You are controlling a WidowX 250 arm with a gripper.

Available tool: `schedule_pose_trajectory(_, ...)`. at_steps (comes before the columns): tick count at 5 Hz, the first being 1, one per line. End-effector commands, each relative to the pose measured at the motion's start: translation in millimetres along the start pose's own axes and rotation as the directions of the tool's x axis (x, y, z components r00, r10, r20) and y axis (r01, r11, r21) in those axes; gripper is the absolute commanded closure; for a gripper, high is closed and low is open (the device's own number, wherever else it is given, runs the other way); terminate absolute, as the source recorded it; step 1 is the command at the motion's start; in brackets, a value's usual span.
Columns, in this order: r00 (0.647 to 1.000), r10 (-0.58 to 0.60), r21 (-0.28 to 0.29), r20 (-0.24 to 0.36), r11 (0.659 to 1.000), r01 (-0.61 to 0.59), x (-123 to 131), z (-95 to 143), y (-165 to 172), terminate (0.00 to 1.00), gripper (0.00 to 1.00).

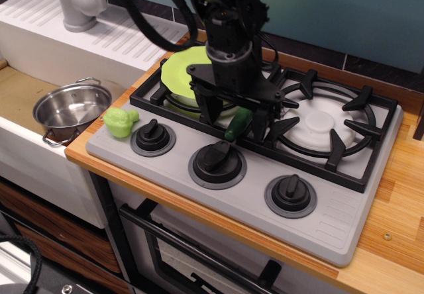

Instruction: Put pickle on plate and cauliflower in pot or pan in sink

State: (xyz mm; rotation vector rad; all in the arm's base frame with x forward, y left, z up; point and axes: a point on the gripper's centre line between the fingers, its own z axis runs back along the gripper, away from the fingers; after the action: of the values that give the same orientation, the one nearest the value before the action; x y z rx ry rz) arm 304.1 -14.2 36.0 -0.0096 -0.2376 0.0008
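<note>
Pickle (237, 124), the dark green, long, slightly curved toy piece, lies on the black grate between the two burners of the grey stove surface, its lower tip pointing toward the front edge and the middle black knob (217, 156). The black robot hand (235, 115) stands right over it, fingers spread wide, one finger on each side, and the pickle's upper half is hidden behind them; I can't tell whether they touch it. Just behind the hand, the flat lime-green plastic plate (180, 71) rests on the left burner near the surface's back left corner. At the left edge sits the pale green lumpy cauliflower toy (119, 121), beside it the shiny steel pot (71, 108) in the white sink (26, 142).
</note>
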Motion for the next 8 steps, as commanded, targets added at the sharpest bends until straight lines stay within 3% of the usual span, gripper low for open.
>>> schedule_pose_trajectory(1, 1.0, 0.004, 0.029, 0.022, 1.0, -0.005, 8, 5, -6, 0.0, 1.0)
schedule_pose_trajectory(3, 1.0, 0.007, 0.039, 0.005, 0.999, -0.008, 9, 18, -8, 0.0, 1.0)
schedule_pose_trajectory(6, 0.997, -0.023, 0.058, -0.079, 0.998, 0.027, 14, 70, 0, 0.0, 1.0)
schedule_pose_trajectory(8, 0.991, -0.126, 0.029, -0.047, 0.991, 0.127, 47, 60, 41, 0.0, 1.0)
